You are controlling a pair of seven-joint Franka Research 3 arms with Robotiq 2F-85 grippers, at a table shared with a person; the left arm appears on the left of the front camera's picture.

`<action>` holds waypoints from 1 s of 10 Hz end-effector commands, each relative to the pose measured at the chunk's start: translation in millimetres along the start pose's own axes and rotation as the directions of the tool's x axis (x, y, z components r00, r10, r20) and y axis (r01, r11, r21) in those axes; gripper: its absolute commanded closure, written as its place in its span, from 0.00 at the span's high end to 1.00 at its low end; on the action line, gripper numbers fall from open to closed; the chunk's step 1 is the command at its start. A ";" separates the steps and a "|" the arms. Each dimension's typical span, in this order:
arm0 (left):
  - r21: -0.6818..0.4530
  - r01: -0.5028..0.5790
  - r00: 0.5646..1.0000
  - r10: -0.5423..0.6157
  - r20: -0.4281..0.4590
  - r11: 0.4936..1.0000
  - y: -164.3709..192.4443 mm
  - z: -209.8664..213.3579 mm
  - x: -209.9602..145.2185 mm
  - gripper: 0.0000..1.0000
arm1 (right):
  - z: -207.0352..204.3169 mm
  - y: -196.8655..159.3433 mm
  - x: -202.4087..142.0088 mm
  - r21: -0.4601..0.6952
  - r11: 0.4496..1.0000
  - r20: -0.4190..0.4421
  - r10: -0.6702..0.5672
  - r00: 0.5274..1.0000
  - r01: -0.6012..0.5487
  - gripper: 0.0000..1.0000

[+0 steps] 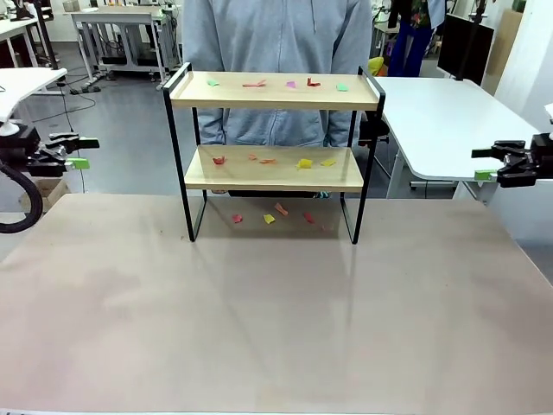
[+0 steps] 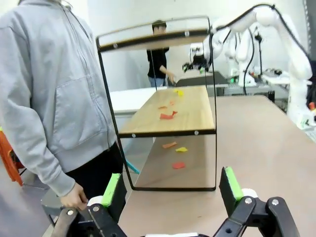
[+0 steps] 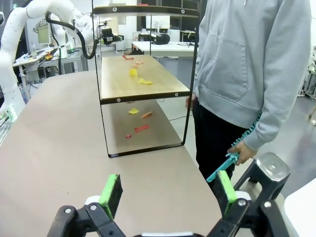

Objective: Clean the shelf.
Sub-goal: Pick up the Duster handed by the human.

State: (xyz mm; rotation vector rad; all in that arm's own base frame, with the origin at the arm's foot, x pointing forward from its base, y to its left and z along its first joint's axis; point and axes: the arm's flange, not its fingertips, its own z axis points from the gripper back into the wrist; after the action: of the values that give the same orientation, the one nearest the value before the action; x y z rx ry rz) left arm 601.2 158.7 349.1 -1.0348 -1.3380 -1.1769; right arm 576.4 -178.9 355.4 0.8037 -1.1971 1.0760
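Find the shelf [image 1: 275,102] upper centre of the front view, on the bench's [image 1: 259,328] far part, paper scraps [image 1: 304,163] strewn over both boards. Expect it light, stiff, easily tipped — take hold by a black side upright. Note left end effector [image 1: 82,153] at left edge, right end effector [image 1: 482,164] at right edge — both spread wide, empty.

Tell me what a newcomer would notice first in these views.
The two-tier shelf stands at the table's far side, coloured scraps strewn over both boards and on the table beneath. A person in a grey hoodie stands right behind it, holding a teal tool. The left pincer and right pincer hang open at either side, clear of the shelf.
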 end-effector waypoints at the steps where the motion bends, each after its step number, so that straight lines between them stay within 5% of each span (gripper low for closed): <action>1: -0.009 -0.045 0.996 0.045 0.080 0.999 12.4 14.3 9.3 1.00 | 5.6 -22.7 8.0 0.012 0.999 0.055 -0.041 0.998 0.040 1.00; 4: -0.034 -0.070 0.986 0.074 0.148 0.997 15.6 25.5 19.3 1.00 | 8.1 -28.1 19.1 0.023 0.999 0.083 -0.046 0.995 0.044 1.00; 10: -0.036 -0.072 0.990 0.076 0.119 0.997 11.1 24.7 21.5 1.00 | 11.2 -24.2 19.8 0.026 0.999 0.051 -0.028 0.998 0.027 1.00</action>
State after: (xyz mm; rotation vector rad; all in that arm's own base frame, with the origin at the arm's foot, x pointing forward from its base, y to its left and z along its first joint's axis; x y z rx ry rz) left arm 606.9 185.4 373.0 -1.1830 -1.3727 -1.0895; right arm 595.9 -193.1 376.9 0.8720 -1.2105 1.0523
